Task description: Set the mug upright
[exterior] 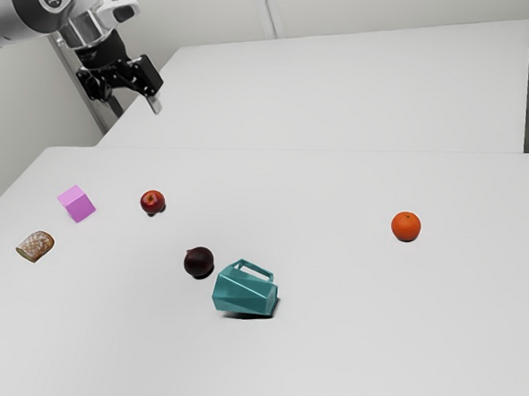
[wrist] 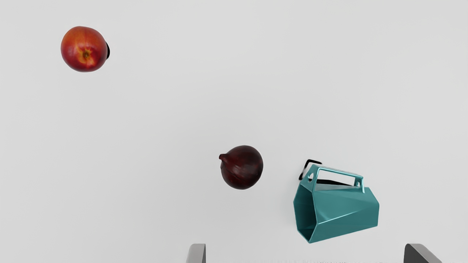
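High over the table's far left part in the exterior view is my gripper [exterior: 156, 106], well away from the mug. A teal faceted mug [exterior: 244, 291] lies on its side on the table, its handle raised on the upper side. The wrist view has the same mug [wrist: 343, 213] with its dark mouth facing toward the onion's side. There the gripper [wrist: 305, 254] has its two fingertips wide apart, with nothing held between them.
A dark red onion [exterior: 198, 262] sits close beside the mug's mouth end. Farther off on the white table [exterior: 345, 346] are a red nectarine [exterior: 152, 201], a pink cube [exterior: 76, 204], a bread piece [exterior: 36, 247] and, toward the exterior view's right, an orange [exterior: 406, 226].
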